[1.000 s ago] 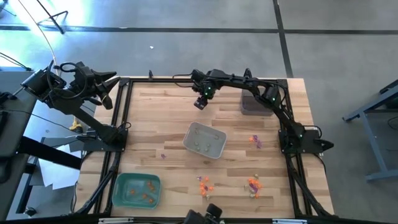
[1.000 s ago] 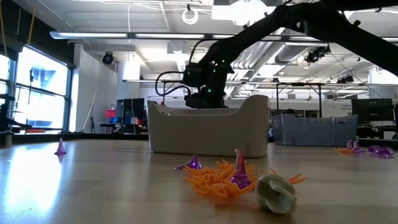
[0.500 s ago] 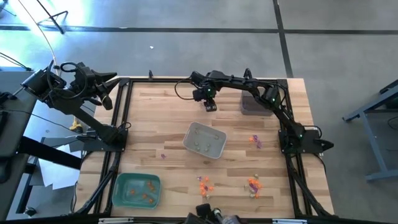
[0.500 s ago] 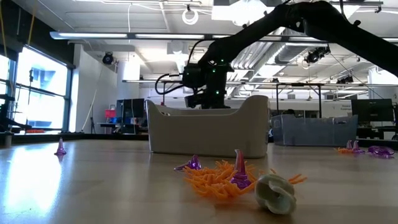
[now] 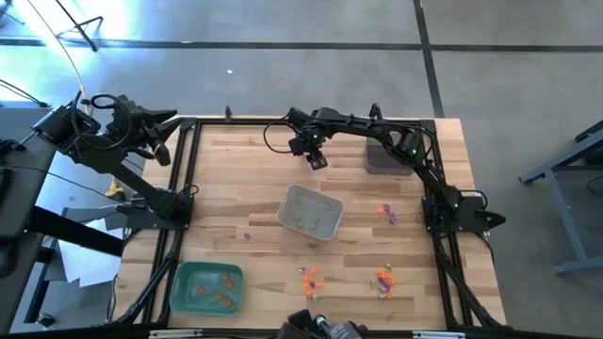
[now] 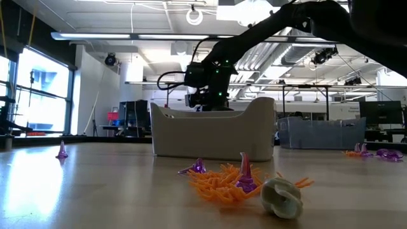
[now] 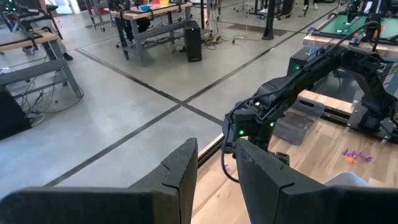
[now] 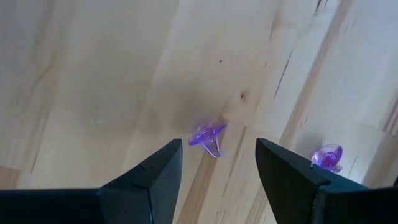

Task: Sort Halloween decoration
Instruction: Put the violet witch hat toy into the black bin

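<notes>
Hovering at upper centre of the high view with the right gripper [image 5: 316, 157], jaws wide apart and empty. Looking down, in the right wrist view, on a purple trinket [image 8: 208, 134] lying on the wooden table [image 5: 236, 179], framed between the two fingers, with a second purple trinket [image 8: 328, 155] just beyond one finger.

Parked off the table's upper left corner with the left gripper [image 5: 151, 127], fingers slightly apart on nothing.

Elsewhere: orange trinkets [image 5: 309, 277] at lower centre, more in the green tray [image 5: 181, 282] at lower left, pale ones in the grey tray [image 5: 332, 226] at centre.

Risks, as a judgement:
- Flicking the tiny tilted piece away by closing off-centre.
- Jamming fingertips into the wood by descending too far.
- Nudging the neighbouring trinket on the way down.
- Dropping it in the wrong tray, with the dark tray [image 5: 381, 160] at upper right likely meant for purple.
</notes>
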{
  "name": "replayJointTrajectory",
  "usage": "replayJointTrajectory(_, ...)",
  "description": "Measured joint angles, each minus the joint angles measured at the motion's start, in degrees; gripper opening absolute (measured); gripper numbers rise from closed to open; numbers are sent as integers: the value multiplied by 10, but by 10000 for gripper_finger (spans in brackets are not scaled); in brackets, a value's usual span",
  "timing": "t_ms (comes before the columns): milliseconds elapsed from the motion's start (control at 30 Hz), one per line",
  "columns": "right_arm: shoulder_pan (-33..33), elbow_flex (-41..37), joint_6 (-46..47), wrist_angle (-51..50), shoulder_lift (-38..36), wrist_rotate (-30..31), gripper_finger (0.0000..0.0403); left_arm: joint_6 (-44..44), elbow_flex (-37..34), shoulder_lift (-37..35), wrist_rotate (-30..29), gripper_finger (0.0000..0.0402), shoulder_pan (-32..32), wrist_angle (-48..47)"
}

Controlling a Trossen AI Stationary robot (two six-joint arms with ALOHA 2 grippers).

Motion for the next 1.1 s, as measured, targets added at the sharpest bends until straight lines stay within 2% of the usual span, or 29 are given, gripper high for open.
replayJointTrajectory(400,0,0,49,9,0,2,199,-9,0,0,-1,97,0,0)
replayJointTrajectory(567,0,0,131,24,0,2,199,-9,0,0,-1,97,0,0)
replayJointTrajectory(867,-20,0,378,21,20,-5,199,-22,0,0,2,97,0,0)
replayJointTrajectory(1100,-24,1,402,25,26,-4,181,-19,0,0,2,97,0,0)
